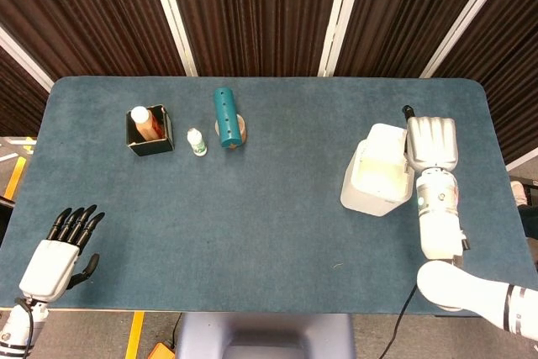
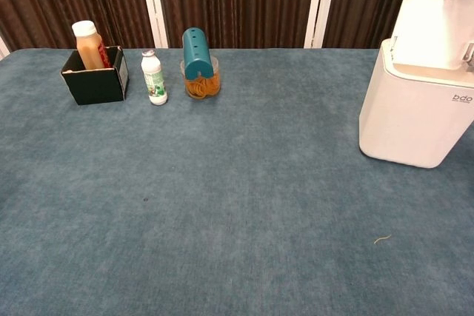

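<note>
**My right hand sits beside the bin's raised lid**

My right hand [image 1: 431, 142] hovers at the far right side of the white bin [image 1: 378, 170], knuckles up, just beside its raised lid [image 2: 435, 26]. The bin stands on the right part of the table [image 1: 277, 208], its lid tipped up toward the back, so the lid lies to the left of my fingers [image 1: 409, 113] and a little below them. I cannot tell whether they touch it. Only 1 dark fingertip shows past the white back of the hand; the others are hidden beneath it, so whether they are spread or curled I cannot say.

My left hand [image 1: 60, 254] rests at the near left corner of the table, fingers apart and holding nothing, well away from the bin. The right is clearly the nearer one.

The chest view shows the bin cut off at its right edge and neither of my hands.
</note>
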Action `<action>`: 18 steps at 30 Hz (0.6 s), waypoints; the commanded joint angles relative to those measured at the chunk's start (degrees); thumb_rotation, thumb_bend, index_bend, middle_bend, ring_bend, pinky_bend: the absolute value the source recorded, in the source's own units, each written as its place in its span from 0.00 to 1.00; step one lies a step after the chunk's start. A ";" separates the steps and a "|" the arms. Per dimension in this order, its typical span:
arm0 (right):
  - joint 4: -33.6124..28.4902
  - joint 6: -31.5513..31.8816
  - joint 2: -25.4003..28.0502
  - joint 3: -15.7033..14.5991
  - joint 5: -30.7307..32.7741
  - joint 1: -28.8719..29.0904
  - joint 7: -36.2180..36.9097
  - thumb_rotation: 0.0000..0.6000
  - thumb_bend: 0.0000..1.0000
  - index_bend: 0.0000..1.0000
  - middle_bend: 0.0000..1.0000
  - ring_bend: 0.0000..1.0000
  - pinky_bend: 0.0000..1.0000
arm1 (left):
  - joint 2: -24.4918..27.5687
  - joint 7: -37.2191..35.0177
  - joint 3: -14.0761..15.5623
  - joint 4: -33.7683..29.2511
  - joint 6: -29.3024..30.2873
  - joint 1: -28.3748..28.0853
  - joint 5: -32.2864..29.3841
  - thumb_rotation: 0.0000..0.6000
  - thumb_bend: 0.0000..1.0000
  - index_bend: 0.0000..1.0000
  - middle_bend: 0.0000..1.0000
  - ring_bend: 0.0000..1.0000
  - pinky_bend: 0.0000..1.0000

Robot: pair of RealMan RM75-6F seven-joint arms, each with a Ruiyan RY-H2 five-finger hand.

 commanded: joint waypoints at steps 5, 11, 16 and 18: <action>3.34 -2.28 -0.07 -2.80 3.82 2.25 2.91 1.00 0.87 0.36 1.00 1.00 1.00 | -0.19 0.51 0.11 -0.10 -0.46 -0.10 -0.21 1.00 0.46 0.00 0.00 0.00 0.00; 4.41 -3.97 -0.08 -5.69 4.06 3.44 4.78 1.00 0.87 0.37 1.00 1.00 1.00 | -0.25 0.79 0.02 -0.11 -0.31 -0.11 -0.24 1.00 0.46 0.00 0.00 0.00 0.00; 2.14 -4.93 1.39 -7.01 3.44 3.27 7.95 1.00 0.87 0.37 1.00 1.00 1.00 | 0.04 0.38 0.11 -0.23 0.60 0.18 0.20 1.00 0.46 0.00 0.00 0.00 0.00; 0.84 -5.61 2.42 -7.71 2.36 2.80 9.33 1.00 0.87 0.37 1.00 1.00 1.00 | 0.19 0.20 0.18 -0.29 1.11 0.36 0.50 1.00 0.46 0.00 0.00 0.00 0.00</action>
